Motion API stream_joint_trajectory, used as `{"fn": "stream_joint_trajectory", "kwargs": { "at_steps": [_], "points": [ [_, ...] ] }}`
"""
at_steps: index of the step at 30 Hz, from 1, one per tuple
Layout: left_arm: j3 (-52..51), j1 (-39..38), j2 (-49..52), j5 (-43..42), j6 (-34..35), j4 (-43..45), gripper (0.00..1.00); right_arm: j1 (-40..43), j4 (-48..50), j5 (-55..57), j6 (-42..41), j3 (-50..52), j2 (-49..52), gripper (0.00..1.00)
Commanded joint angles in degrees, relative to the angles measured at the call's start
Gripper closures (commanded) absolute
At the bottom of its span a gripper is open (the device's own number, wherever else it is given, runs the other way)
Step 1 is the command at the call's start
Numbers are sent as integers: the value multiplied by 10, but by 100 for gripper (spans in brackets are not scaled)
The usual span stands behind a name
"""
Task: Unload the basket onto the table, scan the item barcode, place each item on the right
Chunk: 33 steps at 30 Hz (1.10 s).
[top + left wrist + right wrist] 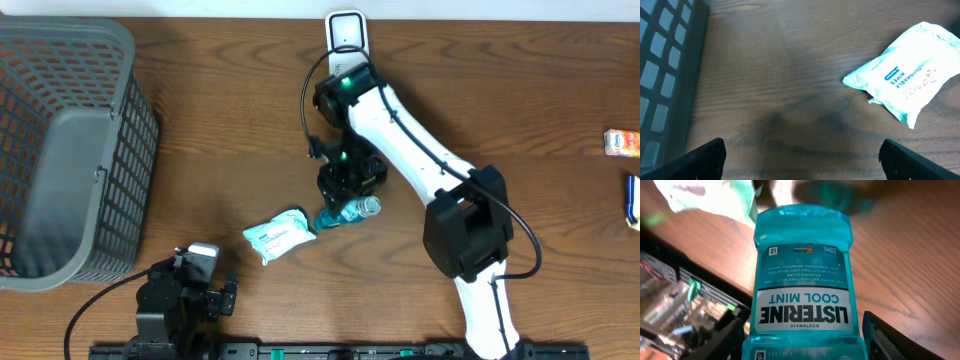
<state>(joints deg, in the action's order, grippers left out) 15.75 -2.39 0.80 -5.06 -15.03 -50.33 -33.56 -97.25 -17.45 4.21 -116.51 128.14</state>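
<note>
A blue mouthwash bottle (802,270) is shown at the centre of the overhead view, just right of a wipes pack (910,75) on the table (220,130). The right claw (801,337) is clamped on the bottle's sides, with the front label facing the wrist camera. No barcode can be made out there, so it is judged to be on the far face. The left claw (800,160) is spread wide and empty at the lower left. For a clean scan, a firm grip is needed. The bottle should be lifted clear of the wipes and its barcode face turned squarely towards the white device (347,28) at top centre, taken to be the scanner.
</note>
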Motion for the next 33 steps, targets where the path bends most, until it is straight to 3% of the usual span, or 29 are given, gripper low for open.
{"fn": "stream_joint_trajectory", "kwargs": {
  "at_steps": [1,8,26,29,30,33],
  "points": [
    [-7,2,-2,-3,1,-19,2,17,-3,22,-63,-28,-6,54],
    [-7,2,-2,-3,1,-19,2,39,-3,49,-107,-28,-6,53],
    [-7,2,-2,-3,1,-19,2,54,-3,109,-110,-28,-22,36],
    [-7,2,-2,-3,1,-19,2,54,-3,119,-118,-28,-64,23],
    [-7,2,-2,-3,1,-19,2,54,-2,129,-126,-28,-83,1],
    [-7,2,-2,-3,1,-19,2,54,-1,176,-162,-28,-151,1]
  ]
}}
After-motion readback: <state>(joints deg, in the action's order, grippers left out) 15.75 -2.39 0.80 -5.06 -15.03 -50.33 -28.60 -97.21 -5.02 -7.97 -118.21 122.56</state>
